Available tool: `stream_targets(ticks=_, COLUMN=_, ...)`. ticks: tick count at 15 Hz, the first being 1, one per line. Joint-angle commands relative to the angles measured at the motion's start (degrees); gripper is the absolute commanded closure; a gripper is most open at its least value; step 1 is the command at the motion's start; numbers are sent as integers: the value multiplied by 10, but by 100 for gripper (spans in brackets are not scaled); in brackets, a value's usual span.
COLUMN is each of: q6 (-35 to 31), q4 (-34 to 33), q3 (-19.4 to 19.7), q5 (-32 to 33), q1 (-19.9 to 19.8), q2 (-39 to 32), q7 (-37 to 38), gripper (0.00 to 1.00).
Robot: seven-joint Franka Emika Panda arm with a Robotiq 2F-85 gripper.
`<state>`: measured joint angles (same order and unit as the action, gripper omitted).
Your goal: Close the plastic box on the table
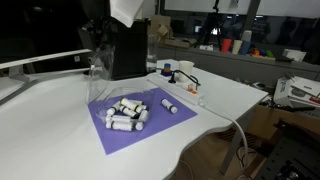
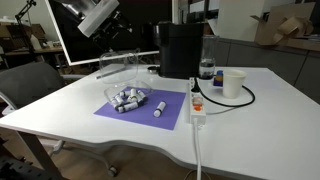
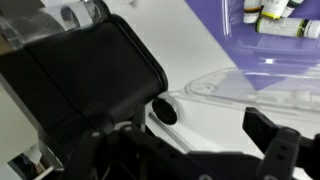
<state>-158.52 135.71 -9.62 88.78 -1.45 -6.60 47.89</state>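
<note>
Tool (image 2: 92,22) hangs high, jaws apart, empty. Plastic box (image 2: 125,72) sits on mat, toward its left side, lid raised, at 5 o'clock below tool. I judge descent onto lid is needed.

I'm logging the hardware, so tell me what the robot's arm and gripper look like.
The arm has a white shell with dark sections. The gripper is matt black, with broad, blocky fingers. No cables or markings are discernible.
</note>
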Motion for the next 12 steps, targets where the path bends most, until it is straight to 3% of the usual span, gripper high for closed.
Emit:
stream_targets(ticks=1, q6=-45, q4=25, q3=28, q5=-113, q1=-41, q2=1, q7=-56, gripper=0)
stream_targets(ticks=4, q6=-60, q4=47, q3=35, q5=-250, q1=-72, q2=-9, q7=-125, gripper=0)
stream_targets(ticks=5, q6=-63, q4=55, q3=59, q5=-309, q1=-54, q2=-13, q7=-154, gripper=0)
stream_targets(ticks=6, q6=-60, q4=64, q3=33, q5=-362, q1=-86, q2=-16, q7=-182, gripper=0)
stream_targets(ticks=12, q6=-37, q4=101, q3=-36, q5=-675, q1=-147, q2=-10, q7=-352, gripper=0)
